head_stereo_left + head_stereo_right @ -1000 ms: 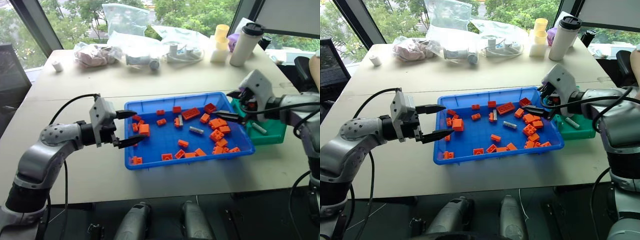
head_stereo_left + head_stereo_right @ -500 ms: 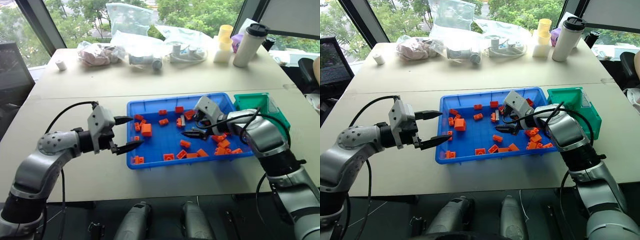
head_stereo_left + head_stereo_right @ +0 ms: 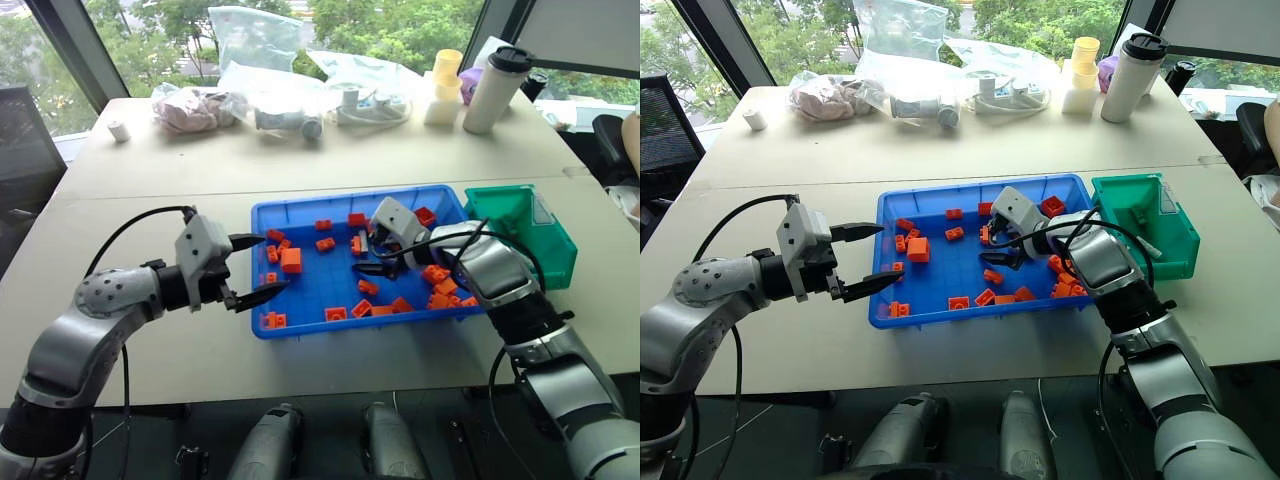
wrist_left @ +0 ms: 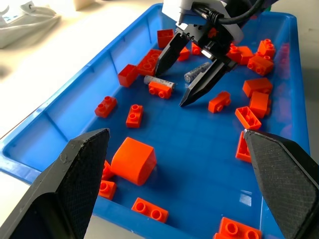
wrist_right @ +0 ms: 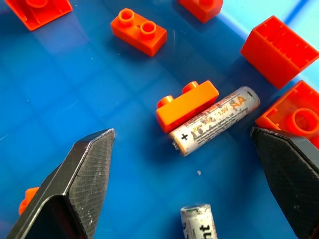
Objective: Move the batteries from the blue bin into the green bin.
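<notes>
The blue bin (image 3: 262, 318) lies mid-table, strewn with orange bricks (image 3: 291, 260). Two batteries (image 4: 158, 80) (image 4: 197, 72) rest near its middle. My right gripper (image 3: 368, 255) hangs open just above them, its tips to either side. In the right wrist view, one battery (image 5: 215, 121) lies against a small orange brick between the open fingers (image 5: 84, 169), and the end of another battery (image 5: 199, 223) shows nearer the wrist. My left gripper (image 3: 268, 265) is open and holds nothing, hovering at the bin's left rim. The green bin (image 3: 520, 235) stands against the blue bin's right end.
Along the table's far edge sit clear plastic bags (image 3: 290, 95), a white tumbler with a black lid (image 3: 492, 90) and yellow cups (image 3: 443, 75). A small white roll (image 3: 118, 131) sits far left. Bare tabletop lies left of and in front of the blue bin.
My right gripper has swung left from over the green bin into the blue bin and come down over the batteries, still open. The left gripper has stayed in place.
</notes>
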`<state>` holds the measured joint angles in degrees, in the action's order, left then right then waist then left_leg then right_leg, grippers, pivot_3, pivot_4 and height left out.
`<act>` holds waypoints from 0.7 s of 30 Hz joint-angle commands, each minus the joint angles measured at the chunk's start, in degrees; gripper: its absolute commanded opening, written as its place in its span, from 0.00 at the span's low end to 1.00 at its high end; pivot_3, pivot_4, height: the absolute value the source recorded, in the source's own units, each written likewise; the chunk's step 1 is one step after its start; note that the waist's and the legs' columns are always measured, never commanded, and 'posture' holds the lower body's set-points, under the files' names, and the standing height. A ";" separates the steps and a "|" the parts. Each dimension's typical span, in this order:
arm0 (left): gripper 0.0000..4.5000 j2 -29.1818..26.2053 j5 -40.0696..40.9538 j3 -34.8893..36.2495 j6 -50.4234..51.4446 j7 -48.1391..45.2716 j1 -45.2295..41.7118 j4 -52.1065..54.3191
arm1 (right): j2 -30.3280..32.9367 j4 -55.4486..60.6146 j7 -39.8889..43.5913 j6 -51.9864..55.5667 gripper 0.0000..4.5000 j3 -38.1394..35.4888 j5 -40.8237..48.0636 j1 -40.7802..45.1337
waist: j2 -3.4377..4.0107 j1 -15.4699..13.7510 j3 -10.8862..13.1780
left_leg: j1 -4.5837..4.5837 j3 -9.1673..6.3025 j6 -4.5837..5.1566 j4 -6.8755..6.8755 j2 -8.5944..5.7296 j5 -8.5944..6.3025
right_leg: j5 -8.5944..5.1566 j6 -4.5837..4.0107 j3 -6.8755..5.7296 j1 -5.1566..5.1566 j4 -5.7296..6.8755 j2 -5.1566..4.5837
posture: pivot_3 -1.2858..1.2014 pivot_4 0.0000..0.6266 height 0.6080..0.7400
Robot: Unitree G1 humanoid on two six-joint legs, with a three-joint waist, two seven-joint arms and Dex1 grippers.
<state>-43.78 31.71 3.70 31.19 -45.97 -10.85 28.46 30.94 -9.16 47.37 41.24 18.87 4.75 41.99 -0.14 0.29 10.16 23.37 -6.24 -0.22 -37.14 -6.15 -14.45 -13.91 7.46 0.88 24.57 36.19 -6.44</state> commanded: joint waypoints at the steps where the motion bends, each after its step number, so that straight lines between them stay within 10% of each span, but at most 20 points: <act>1: 1.00 -0.26 0.09 1.49 -0.14 0.36 -0.37 1.77 | -0.79 -0.37 -0.78 -1.21 0.99 0.70 -1.93 0.99 | 0.00 0.24 0.00 | 0.00 0.00 0.00 0.00 0.00 0.00 | 0.00 0.00 0.00 0.00 0.00 0.00 | 0.52 0.24 1.00; 4: 1.00 -0.26 0.08 1.55 -0.21 0.50 -0.26 1.98 | -0.89 -1.16 -0.63 -2.36 0.81 1.26 -3.27 1.23 | 0.00 0.40 0.00 | 0.00 -0.01 0.00 0.01 0.00 0.00 | 0.00 0.00 0.00 0.00 0.01 0.00 | 0.52 0.24 1.00; 11: 1.00 -0.18 -0.16 1.32 -0.46 0.71 -0.50 1.74 | -1.27 -1.33 0.48 -3.20 0.02 1.19 -4.18 1.32 | 0.00 0.40 0.00 | -0.01 -0.01 -0.01 0.01 0.01 0.00 | 0.00 0.00 0.00 0.00 0.02 0.02 | 0.52 0.24 1.00; 21: 1.00 0.15 -0.40 0.86 -0.86 0.52 -1.80 0.53 | 2.69 7.96 1.05 0.92 0.01 -3.33 -3.43 1.63 | 0.02 0.32 0.00 | 0.00 -0.02 -0.01 0.01 0.00 0.00 | 0.00 0.00 0.00 0.03 0.02 0.01 | 0.52 0.24 1.00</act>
<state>-43.66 31.59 3.61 31.02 -45.53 -11.91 28.15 31.92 -5.69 48.22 41.11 19.22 0.43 42.67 -0.12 0.61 10.17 23.38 -6.26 -0.23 -37.13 -6.16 -14.45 -13.91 7.46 0.88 24.61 36.21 -6.43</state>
